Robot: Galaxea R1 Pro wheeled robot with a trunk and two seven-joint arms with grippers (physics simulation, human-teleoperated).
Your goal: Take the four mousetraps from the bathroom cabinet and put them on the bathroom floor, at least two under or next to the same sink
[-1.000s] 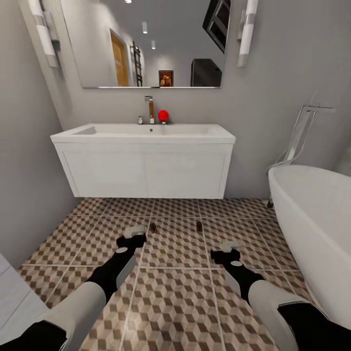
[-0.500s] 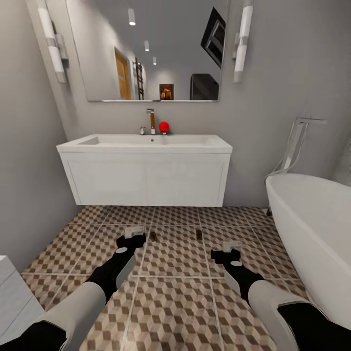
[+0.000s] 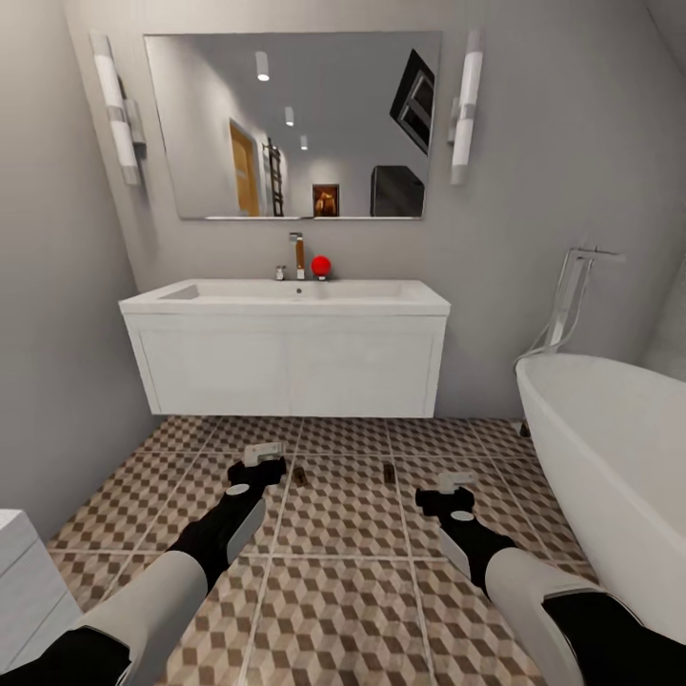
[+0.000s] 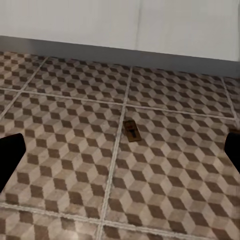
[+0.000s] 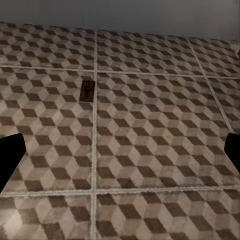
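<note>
Two mousetraps lie flat on the cube-patterned bathroom floor in front of the sink, one just right of my left gripper, the other left of and beyond my right gripper. Both grippers hover well above the tiles, open and empty. In the wrist views their dark fingertips show far apart at the picture edges. A corner of the white cabinet shows at the lower left.
The white wall-hung vanity leaves a gap above the floor. An oval white bathtub with a chrome standing tap takes up the right side. A grey wall closes the left. A red ball sits by the sink tap.
The whole head view has shifted: sink, mirror and both mousetraps sit lower and look smaller, and the cabinet corner still shows at lower left. The arms hold their pose, grippers still open.
</note>
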